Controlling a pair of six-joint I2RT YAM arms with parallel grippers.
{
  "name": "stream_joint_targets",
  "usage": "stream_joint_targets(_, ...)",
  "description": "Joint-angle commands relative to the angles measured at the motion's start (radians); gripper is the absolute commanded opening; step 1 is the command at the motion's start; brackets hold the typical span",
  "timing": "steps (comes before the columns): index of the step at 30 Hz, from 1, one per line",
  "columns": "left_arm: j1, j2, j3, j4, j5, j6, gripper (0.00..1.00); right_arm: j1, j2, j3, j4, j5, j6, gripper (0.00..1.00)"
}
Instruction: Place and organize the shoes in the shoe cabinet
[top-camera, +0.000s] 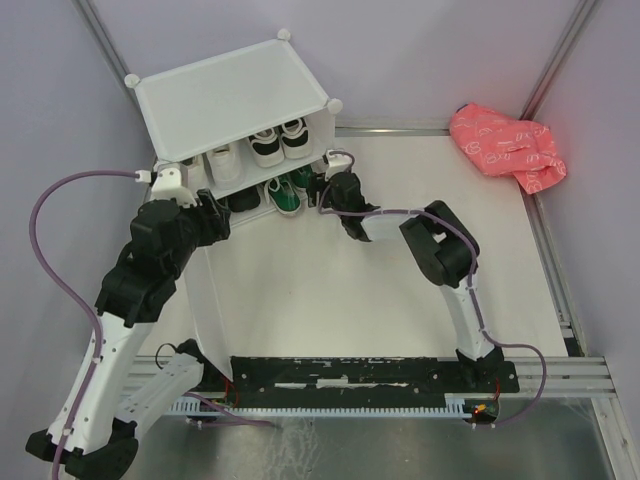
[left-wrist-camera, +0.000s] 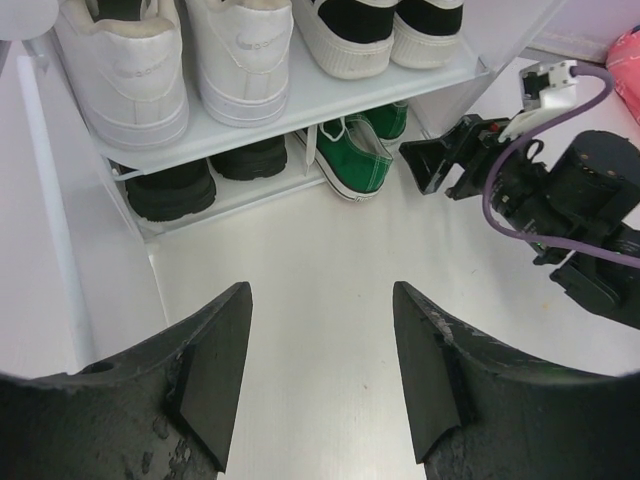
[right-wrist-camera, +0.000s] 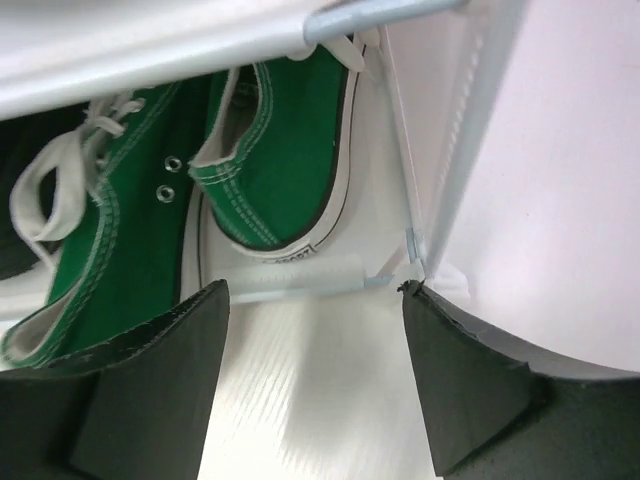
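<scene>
The white shoe cabinet (top-camera: 230, 95) stands at the back left with its front open. White sneakers (left-wrist-camera: 180, 60) and black sneakers with white soles (left-wrist-camera: 380, 30) sit on the upper shelf. Plain black shoes (left-wrist-camera: 190, 180) and green canvas sneakers (left-wrist-camera: 355, 155) sit on the bottom level. My left gripper (left-wrist-camera: 320, 350) is open and empty, high over the table in front of the cabinet. My right gripper (right-wrist-camera: 315, 340) is open and empty at the cabinet's lower right corner, right beside the green sneakers (right-wrist-camera: 280, 150); it also shows in the top view (top-camera: 325, 185).
The cabinet's door panel (top-camera: 205, 300) stands open on edge beside my left arm. A pink plastic bag (top-camera: 505, 145) lies at the back right. A metal rail (top-camera: 380, 375) runs along the near edge. The enclosure walls close in the back and sides.
</scene>
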Motion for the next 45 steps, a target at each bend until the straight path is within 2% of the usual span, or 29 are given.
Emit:
stream_joint_targets(1, -0.003, -0.019, -0.008, 0.0, -0.012, 0.028, 0.66, -0.003, -0.165, -0.086, 0.082, -0.037, 0.024, 0.78)
stream_joint_targets(10, -0.003, -0.049, -0.035, 0.008, -0.008, 0.019, 0.66, 0.026, -0.151, -0.091, 0.092, -0.345, -0.014, 0.83)
stream_joint_targets(17, -0.003, -0.062, -0.04, 0.002, -0.018, 0.02, 0.67, 0.037, -0.122, -0.056, 0.072, -0.406, -0.015, 0.84)
stream_joint_targets(22, -0.003, -0.066, -0.042, -0.001, -0.02, 0.023, 0.67, 0.054, -0.072, 0.012, -0.015, -0.357, -0.021, 0.81)
stream_joint_targets(28, -0.003, -0.081, -0.037, -0.018, -0.041, 0.028, 0.67, 0.057, 0.004, 0.114, -0.101, -0.299, -0.004, 0.68)
stream_joint_targets(32, -0.003, -0.085, -0.031, -0.027, -0.048, 0.029, 0.67, 0.057, 0.027, 0.147, -0.1, -0.306, 0.013, 0.39)
stream_joint_targets(35, -0.003, -0.09, -0.028, -0.028, -0.051, 0.029, 0.68, 0.063, 0.02, 0.133, -0.038, -0.269, 0.045, 0.25)
stream_joint_targets(40, -0.003, -0.096, -0.033, -0.029, -0.053, 0.027, 0.68, 0.099, 0.008, 0.087, 0.168, -0.104, 0.087, 0.16)
stream_joint_targets(45, -0.003, -0.099, -0.035, -0.026, -0.055, 0.026, 0.68, 0.169, 0.062, 0.163, 0.258, 0.079, 0.03, 0.13)
